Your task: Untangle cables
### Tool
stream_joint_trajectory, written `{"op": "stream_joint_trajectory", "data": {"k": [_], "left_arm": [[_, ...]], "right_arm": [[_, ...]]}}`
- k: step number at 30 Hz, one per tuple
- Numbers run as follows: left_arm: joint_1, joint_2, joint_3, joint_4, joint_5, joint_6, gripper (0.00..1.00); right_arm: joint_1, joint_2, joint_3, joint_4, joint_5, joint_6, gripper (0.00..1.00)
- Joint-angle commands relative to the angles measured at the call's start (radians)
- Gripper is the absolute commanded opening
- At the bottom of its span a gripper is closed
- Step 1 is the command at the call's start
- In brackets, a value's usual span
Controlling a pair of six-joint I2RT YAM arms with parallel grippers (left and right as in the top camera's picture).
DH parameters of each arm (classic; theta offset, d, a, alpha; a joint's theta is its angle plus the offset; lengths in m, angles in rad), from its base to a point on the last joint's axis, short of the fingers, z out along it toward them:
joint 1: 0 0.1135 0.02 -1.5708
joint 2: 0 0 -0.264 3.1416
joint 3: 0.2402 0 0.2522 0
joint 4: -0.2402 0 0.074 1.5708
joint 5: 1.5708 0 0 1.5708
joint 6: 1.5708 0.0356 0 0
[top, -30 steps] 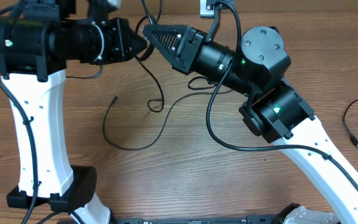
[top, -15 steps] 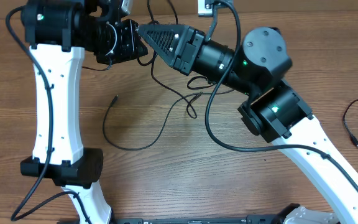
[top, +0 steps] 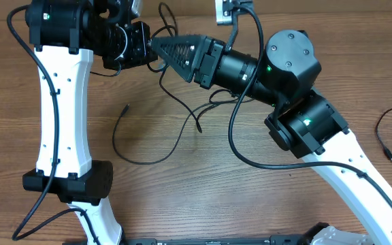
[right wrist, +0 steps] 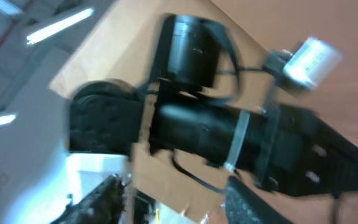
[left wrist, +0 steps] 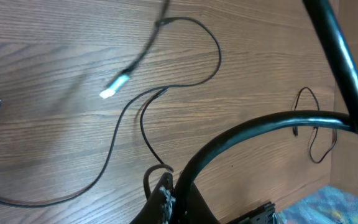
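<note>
Mid-untangle, we see the left gripper point(top: 148, 54) shut on a raised strand of the cables point(top: 113, 141) trailing onto the table point(top: 182, 204), while the right gripper point(top: 158, 46), jaws parted, likely must next take another strand.

On table point(top: 182, 204), centre, between left arm point(top: 60, 122) and right arm point(top: 346, 160): looped cables point(top: 143, 162). Far right, well apart: lone cable point(top: 377, 129).

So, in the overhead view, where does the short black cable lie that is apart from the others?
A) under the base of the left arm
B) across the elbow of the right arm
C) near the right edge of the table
C: the lone cable lies curved on the table at its far right edge.
</note>
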Motion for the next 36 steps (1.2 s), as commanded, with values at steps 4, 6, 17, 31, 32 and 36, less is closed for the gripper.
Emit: {"op": "stream_joint_trajectory", "data": {"k": [4,6,17,31,32,36], "left_arm": [[0.007,-0.022,0.002,-0.002,0.074,0.024,0.04],[0.009,-0.024,0.002,-0.002,0.112,0.024,0.04],[0.011,-0.054,0.003,0.014,0.524,0.118,0.04],[0.011,-0.06,0.003,0.113,0.644,0.139,0.04],[0.011,-0.06,0.003,0.116,0.642,0.14,0.04],[0.012,-0.059,0.003,0.125,0.594,0.138,0.04]], "right_arm": [[-0.095,-0.022,0.021,-0.154,0.003,-0.055,0.61],[-0.115,-0.022,0.021,-0.185,-0.002,-0.062,0.62],[-0.124,-0.017,0.021,-0.18,-0.002,-0.095,0.71],[-0.096,-0.017,0.021,0.074,-0.055,0.053,0.73],[-0.09,-0.017,0.021,0.09,-0.055,0.054,0.73],[-0.077,-0.017,0.021,0.169,-0.056,0.118,0.73]]}}
